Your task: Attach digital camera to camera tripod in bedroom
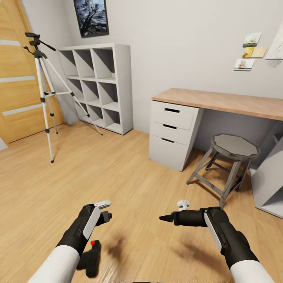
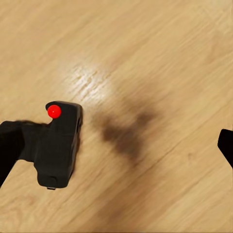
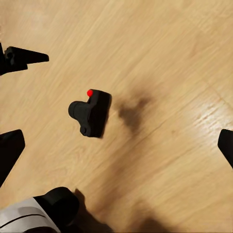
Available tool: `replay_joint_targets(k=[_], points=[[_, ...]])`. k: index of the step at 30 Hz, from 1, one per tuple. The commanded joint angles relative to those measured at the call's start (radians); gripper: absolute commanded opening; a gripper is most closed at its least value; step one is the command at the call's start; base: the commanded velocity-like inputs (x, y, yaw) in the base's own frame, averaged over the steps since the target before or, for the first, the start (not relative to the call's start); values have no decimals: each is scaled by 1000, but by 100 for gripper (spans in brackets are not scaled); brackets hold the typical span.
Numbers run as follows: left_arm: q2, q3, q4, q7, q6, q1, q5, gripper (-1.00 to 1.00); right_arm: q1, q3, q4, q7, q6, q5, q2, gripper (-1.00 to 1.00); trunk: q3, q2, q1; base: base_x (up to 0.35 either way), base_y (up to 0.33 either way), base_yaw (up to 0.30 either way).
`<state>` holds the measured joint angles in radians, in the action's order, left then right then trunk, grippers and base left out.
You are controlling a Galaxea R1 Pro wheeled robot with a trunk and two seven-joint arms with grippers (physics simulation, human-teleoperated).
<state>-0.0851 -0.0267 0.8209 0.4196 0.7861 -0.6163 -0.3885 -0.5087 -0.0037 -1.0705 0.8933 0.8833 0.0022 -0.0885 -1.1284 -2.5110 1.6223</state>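
The digital camera, black with a red dot on top, lies on the wood floor at the near left, partly behind my left forearm. My left gripper hovers above and just beyond it, open. In the left wrist view the digital camera lies close to one finger, not held. My right gripper is open over bare floor to the right; its wrist view looks down on the digital camera. The camera tripod stands at the far left by the door, nothing on its head.
A white cube shelf stands against the far wall beside the tripod. An oak door is at the left. A desk with drawers and a grey stool are at the right. Wood floor lies between me and the tripod.
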Motion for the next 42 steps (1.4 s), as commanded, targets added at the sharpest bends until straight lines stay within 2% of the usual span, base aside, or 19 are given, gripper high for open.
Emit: replay_joint_targets(k=[1,37,42], points=[[-1,-2,1,8,2,0,-10,100,-1,-1,-1,7,6,0,-2,100,-5,-1,0,0,0,0],[1,-2,0,9,2,0,-9,100,-1,-2,0,21,2,-2,-8,100,-144,-9,16,0,0,0],[24,-2,-1,15,2,0,-7,100,-1,-2,1,21,2,-2,-8,100,-163,-10,19,0,0,0]])
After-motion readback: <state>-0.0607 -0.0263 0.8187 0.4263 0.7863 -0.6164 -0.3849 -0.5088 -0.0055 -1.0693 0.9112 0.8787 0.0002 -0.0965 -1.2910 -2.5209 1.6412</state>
